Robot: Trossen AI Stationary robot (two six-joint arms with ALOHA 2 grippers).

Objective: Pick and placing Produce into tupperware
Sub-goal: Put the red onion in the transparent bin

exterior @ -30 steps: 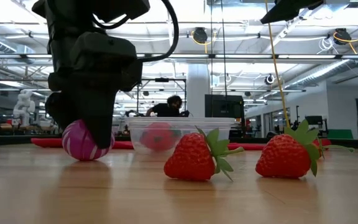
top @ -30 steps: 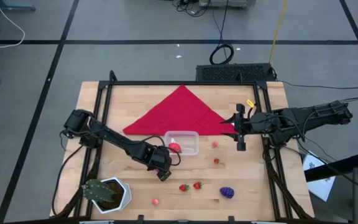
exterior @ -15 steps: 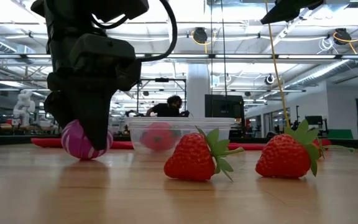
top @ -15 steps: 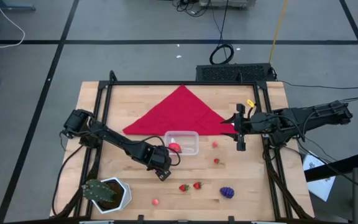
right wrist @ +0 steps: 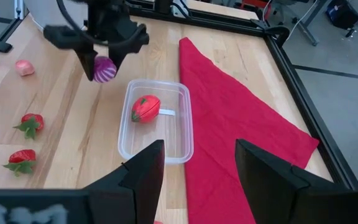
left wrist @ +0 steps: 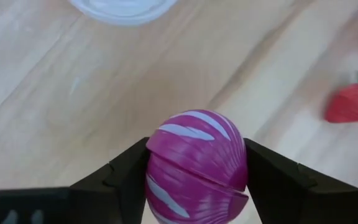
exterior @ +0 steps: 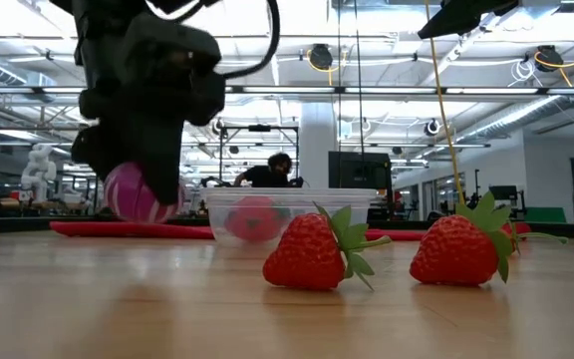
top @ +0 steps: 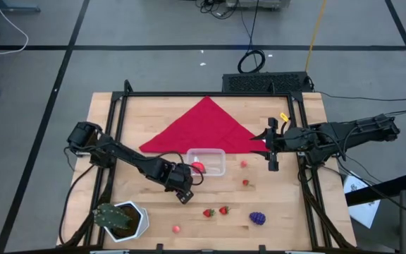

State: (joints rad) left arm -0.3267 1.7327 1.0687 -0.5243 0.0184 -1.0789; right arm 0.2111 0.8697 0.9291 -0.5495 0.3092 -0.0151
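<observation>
The left gripper (left wrist: 196, 180) had its two dark fingers (left wrist: 123, 180) pinched on either side of a purple ball with white stripes (left wrist: 196, 165), which in the low view hung clear of the wooden table (exterior: 287, 309). In the high view this gripper (top: 182, 185) was just beside the near left corner of the clear tupperware (top: 215, 161), which held one red fruit (right wrist: 145, 108). Two strawberries (exterior: 312, 251) lay side by side on the table nearer the front edge, with a purple grape bunch (top: 257, 218) to their right and a small pink fruit (top: 177, 228) to their left. A red cloth (top: 206, 127) lay behind the tub. The right gripper (right wrist: 194, 165) waited at the table's right edge with its fingers spread apart, holding nothing.
</observation>
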